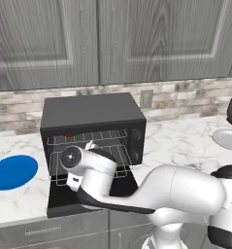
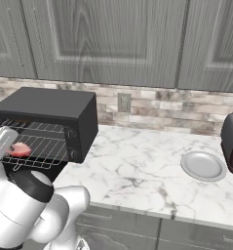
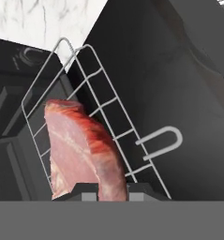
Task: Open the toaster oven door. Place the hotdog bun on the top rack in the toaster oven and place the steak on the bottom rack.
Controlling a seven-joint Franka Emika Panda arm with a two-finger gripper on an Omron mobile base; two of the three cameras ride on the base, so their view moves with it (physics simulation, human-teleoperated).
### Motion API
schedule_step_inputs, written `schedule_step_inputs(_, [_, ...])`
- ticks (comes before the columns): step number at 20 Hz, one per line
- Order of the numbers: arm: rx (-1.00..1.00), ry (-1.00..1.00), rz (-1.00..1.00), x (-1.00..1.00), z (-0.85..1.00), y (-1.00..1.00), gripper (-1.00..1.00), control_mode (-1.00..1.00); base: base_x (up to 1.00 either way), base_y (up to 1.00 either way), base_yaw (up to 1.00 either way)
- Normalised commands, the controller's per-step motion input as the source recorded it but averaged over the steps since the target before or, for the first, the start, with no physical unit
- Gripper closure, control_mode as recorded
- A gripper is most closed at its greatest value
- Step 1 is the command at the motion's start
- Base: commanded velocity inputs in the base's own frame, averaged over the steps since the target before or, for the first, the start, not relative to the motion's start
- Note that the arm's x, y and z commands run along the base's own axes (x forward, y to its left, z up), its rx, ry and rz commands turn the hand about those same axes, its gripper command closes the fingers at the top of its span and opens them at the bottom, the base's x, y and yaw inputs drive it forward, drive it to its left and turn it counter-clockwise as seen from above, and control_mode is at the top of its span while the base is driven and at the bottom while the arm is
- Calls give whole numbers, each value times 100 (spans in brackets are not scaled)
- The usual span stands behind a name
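Note:
The black toaster oven (image 1: 88,109) (image 2: 45,102) stands on the counter. The toaster oven door (image 1: 59,202) lies folded down flat in front of it. In the hand view my gripper (image 3: 106,190) is shut on the pinkish-red steak (image 3: 80,150). I hold the steak above the bottom rack (image 3: 99,93), whose front wire loop lies to the right. From the right base view the steak (image 2: 21,149) hangs at the oven mouth over the bottom rack (image 2: 45,149), below the top rack (image 2: 40,128). A faint orange-tan sliver on the top rack (image 1: 107,136) looks like the hotdog bun (image 1: 71,135).
A blue round plate (image 1: 13,171) lies on the marble counter (image 2: 137,166) left of the oven. A grey plate (image 2: 203,165) and a dark appliance (image 2: 232,141) sit at the far right. Grey cabinets hang above. My own arm hides the oven's lower front in the left base view.

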Motion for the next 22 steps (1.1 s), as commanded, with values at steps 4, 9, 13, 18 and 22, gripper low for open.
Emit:
schedule_step_inputs(4, [5, -3, 0, 9, -10, 0, 100, -100, 0, 0, 0])
schedule_step_inputs(9, [3, -1, 0, 4, -23, 0, 100, -100, 0, 0, 0])
schedule_step_inputs(13, [4, -2, 0, 6, -8, 0, -100, -100, 0, 0, 0])
schedule_step_inputs(18, [3, -1, 0, 14, -3, 0, -100, -100, 0, 0, 0])
schedule_step_inputs(22, [5, -1, 0, 8, -1, 0, -100, -100, 0, 0, 0])
